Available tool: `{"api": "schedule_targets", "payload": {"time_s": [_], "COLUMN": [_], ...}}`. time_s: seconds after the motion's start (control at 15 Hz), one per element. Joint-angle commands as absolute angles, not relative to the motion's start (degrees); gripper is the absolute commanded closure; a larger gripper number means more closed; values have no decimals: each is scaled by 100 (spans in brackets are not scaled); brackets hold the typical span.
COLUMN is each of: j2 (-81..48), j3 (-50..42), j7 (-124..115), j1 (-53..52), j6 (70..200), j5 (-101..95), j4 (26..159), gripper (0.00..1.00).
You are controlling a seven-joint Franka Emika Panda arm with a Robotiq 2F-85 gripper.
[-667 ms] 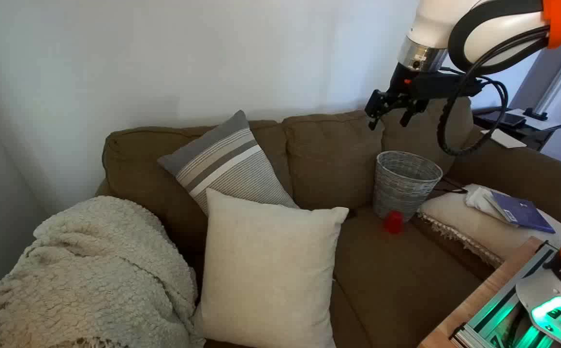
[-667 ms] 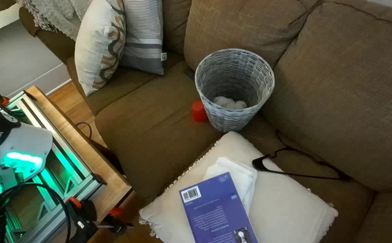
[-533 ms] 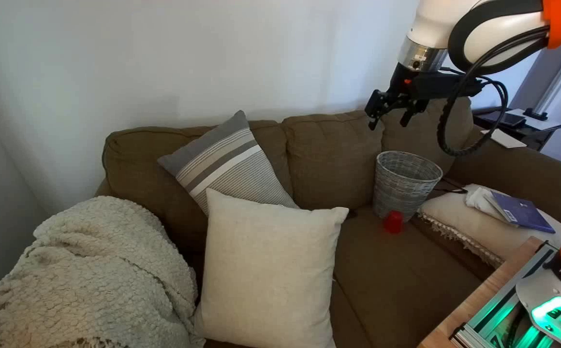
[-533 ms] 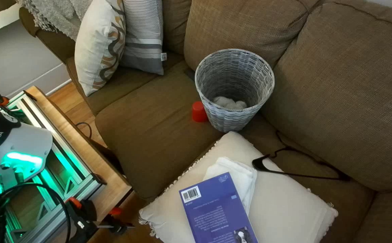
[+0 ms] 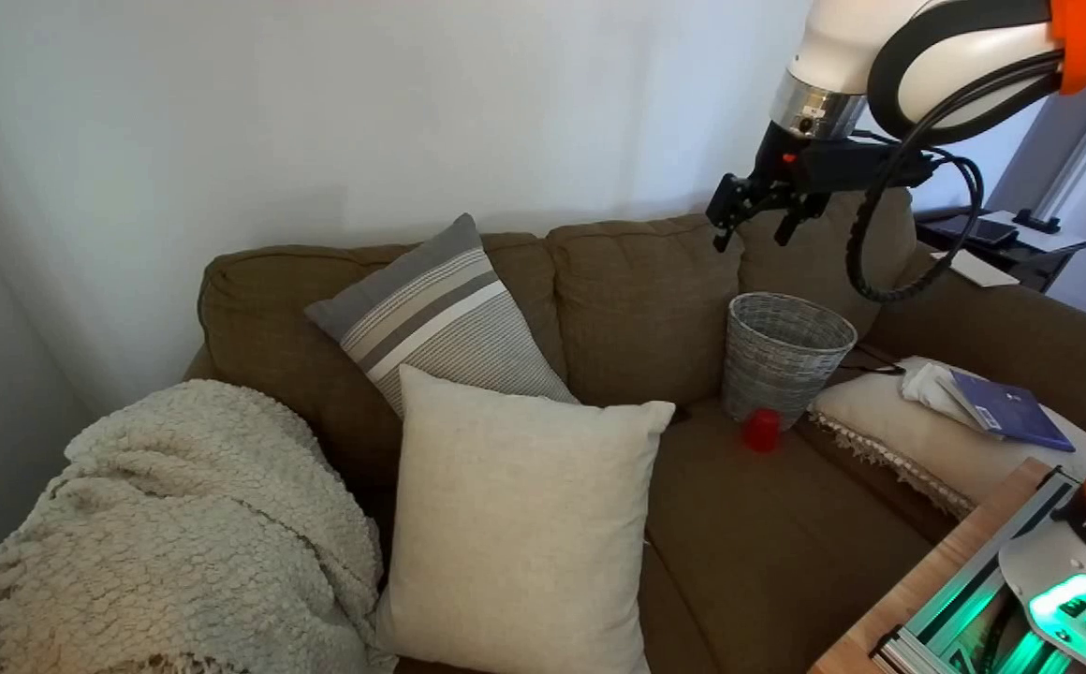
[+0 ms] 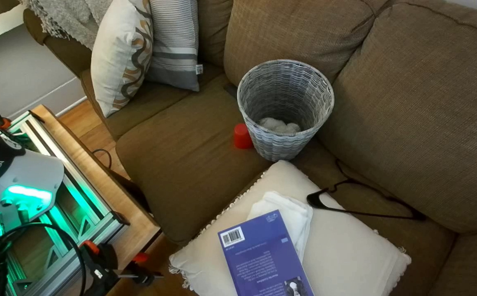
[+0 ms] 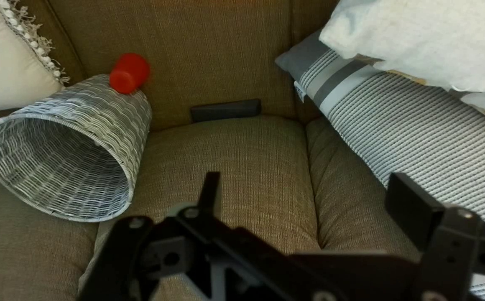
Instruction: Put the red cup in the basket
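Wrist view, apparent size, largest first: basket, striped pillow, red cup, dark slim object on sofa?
1. Striped pillow, though cut off at the edge
2. Basket
3. Red cup and dark slim object: too alike to rank; the object is longer, the cup thicker

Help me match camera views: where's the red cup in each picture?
In an exterior view: the red cup, right of centre, below mid-height.
In an exterior view: the red cup, near the centre.
In the wrist view: the red cup, upper left.
Shared landmark: the basket, beside the red cup.
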State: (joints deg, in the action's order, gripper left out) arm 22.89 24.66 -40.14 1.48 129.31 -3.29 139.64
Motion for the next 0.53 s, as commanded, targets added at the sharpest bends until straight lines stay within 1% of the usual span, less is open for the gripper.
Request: {"api": "schedule_targets", "payload": {"time_s": [0.0, 0.47], "j2": [2184, 1419], "j3": [2235, 1846], "j7": [-4162, -4333], "j1": [-70, -38], "j6": [12897, 13430], "j5": [-481, -530], "j4": [13970, 14730], "gripper": [0, 0]}}
